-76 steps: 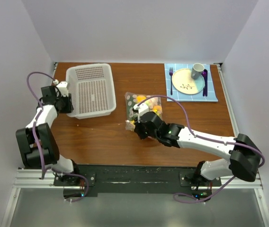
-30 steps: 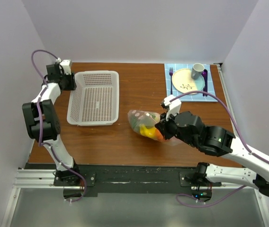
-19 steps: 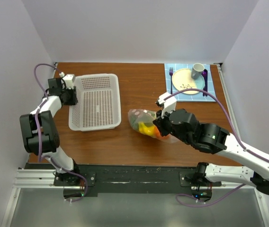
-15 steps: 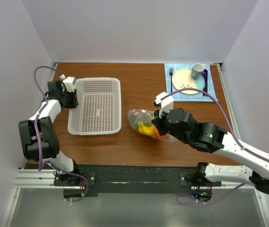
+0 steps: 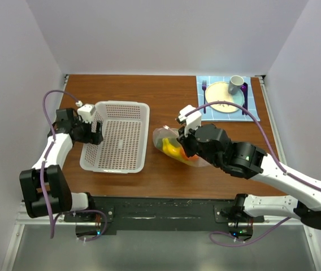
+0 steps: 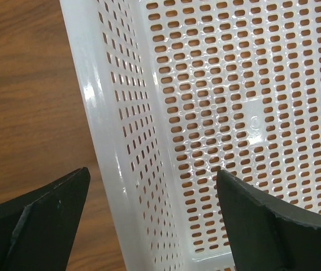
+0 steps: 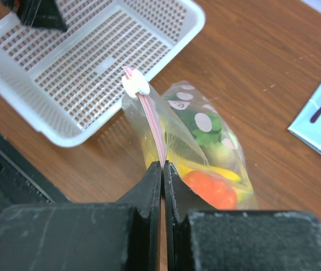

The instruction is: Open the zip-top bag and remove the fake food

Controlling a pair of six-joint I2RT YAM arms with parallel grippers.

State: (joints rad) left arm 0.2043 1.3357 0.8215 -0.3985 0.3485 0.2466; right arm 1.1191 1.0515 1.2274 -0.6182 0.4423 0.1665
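Note:
The clear zip-top bag [image 5: 170, 148] hangs upright just above the table's middle. My right gripper [image 7: 163, 165] is shut on its pink zip strip [image 7: 152, 121], below the white slider [image 7: 135, 84]. The fake food [image 7: 208, 189] sits inside the bag: an orange-red fruit, yellow bananas and a green piece. In the top view the right gripper [image 5: 183, 148] is at the bag's right side. My left gripper [image 6: 152, 172] stands open astride the left wall of the white perforated basket [image 6: 115, 113], one finger outside and one inside. It appears in the top view as the left gripper [image 5: 95, 129].
The white basket [image 5: 122, 104] lies left of the bag, slightly skewed, with nothing in it [image 7: 76, 62]. A blue placemat [image 5: 254, 113] at the back right holds a yellow plate, fork, cup and purple utensil. White walls enclose three sides.
The left gripper has dragged the basket nearer and toward the bag, then opened and let go of its wall. The right gripper has carried the bag up and a little back.

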